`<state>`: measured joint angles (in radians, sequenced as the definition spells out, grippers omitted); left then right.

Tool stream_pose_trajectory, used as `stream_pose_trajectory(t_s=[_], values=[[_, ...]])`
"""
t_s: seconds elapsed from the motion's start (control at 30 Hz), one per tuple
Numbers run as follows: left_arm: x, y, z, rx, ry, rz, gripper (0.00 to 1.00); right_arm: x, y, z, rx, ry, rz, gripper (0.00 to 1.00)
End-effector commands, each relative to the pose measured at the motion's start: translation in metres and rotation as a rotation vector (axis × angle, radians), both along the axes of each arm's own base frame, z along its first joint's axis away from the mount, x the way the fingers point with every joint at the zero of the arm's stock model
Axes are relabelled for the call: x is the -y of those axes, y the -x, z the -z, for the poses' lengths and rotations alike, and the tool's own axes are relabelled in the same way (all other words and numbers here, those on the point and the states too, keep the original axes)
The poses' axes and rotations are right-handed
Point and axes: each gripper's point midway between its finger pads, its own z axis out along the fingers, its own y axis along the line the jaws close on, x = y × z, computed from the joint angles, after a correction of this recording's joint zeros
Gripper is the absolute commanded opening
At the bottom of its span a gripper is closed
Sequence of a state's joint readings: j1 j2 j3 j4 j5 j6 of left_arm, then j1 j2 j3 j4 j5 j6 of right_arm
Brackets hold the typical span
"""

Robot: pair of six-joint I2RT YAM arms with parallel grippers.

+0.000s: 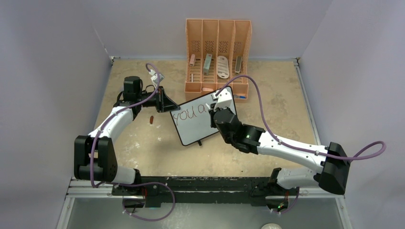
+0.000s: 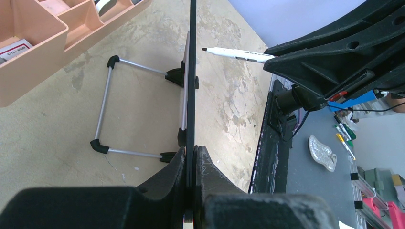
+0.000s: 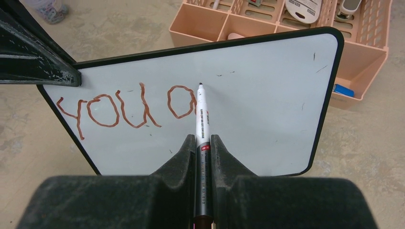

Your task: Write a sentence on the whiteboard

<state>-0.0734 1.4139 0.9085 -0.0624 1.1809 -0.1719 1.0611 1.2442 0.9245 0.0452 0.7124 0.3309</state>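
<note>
Obs: left gripper (image 2: 191,153) clenched on the whiteboard (image 3: 258,109) at its black frame, the board edge-on between the jaws. The right gripper (image 3: 201,141) is clenched on a marker (image 3: 201,114). Its tip reaches ahead of the jaws to the board face beside the sentence (image 3: 119,109), so far "you a"; contact unclear.

Judgement: board thin, stiff, light, slick-faced. Grip the frame, clear of the ink, and brace against pen pressure.

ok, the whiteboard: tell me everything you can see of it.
Small white whiteboard, thin black frame, rounded corners, leaning back on a grey wire stand with black feet, before the orange organizer. Red-brown writing reads "you a" so far, plus stray dark marks. The left gripper clamps one edge; the marker in the right gripper points at the "a".
</note>
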Motion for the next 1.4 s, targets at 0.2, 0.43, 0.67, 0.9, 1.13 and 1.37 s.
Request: stream_pose_trajectory(t_s=[0.2,0.43,0.67,0.9,1.13,1.37], values=[[0.003,-0.002,-0.013,0.054,0.010,0.028,0.00,-0.010,-0.006,-0.019,0.037,-0.052,-0.012,0.00],[0.003,-0.002,-0.013,0.052,0.010,0.029,0.00,-0.012,-0.006,-0.017,0.034,-0.050,-0.016,0.00],[0.003,-0.002,-0.013,0.055,0.010,0.029,0.00,-0.008,-0.008,-0.010,0.025,-0.028,0.005,0.00],[0.003,-0.002,-0.014,0.056,0.009,0.029,0.00,-0.003,-0.006,0.000,0.000,-0.014,0.016,0.00],[0.003,-0.002,-0.014,0.055,0.009,0.029,0.00,0.001,-0.002,0.006,-0.023,-0.008,0.019,0.00],[0.003,-0.002,-0.014,0.055,0.008,0.027,0.00,0.004,0.003,0.017,-0.055,0.006,0.012,0.00]])
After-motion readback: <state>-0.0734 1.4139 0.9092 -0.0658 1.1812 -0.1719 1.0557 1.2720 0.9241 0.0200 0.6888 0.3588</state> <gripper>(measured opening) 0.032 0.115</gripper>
